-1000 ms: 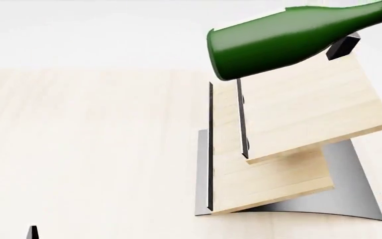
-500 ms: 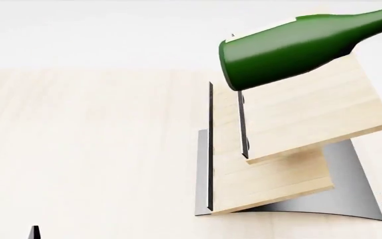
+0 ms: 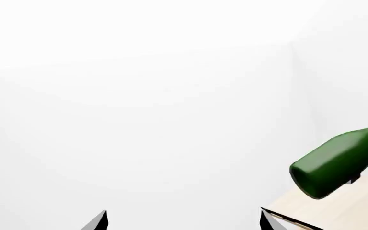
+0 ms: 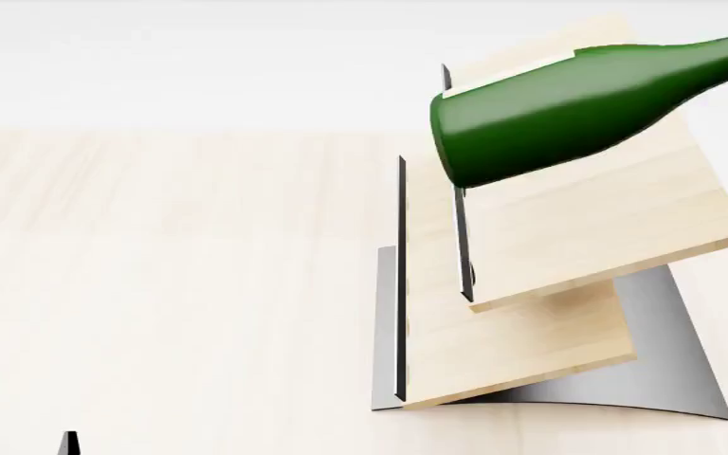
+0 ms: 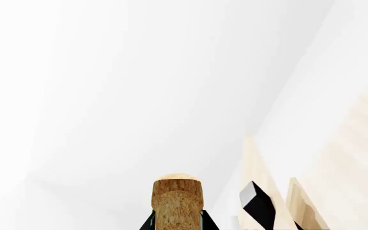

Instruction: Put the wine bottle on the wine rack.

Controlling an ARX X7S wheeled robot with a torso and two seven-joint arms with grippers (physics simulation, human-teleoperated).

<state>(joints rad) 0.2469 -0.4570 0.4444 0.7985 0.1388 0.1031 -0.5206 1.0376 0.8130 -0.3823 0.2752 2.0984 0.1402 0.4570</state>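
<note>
Wine bottle (image 4: 567, 109) shifted rightward; right end effector (image 5: 178, 223) apparently grips its neck.

Head looks down; left wrist shares wine bottle (image 4: 567, 109) (perhaps rack).

I can read no text, label, brand, number or sign in any of my three views. The wine bottle (image 4: 567, 109) shows me only plain green glass and the edge of a white label from the head camera, with no lettering on it, and its cork (image 5: 177, 201) in the right wrist view is bare. The wine rack (image 4: 554, 256) below the bottle has unmarked wooden boards and a blank grey base.
</note>
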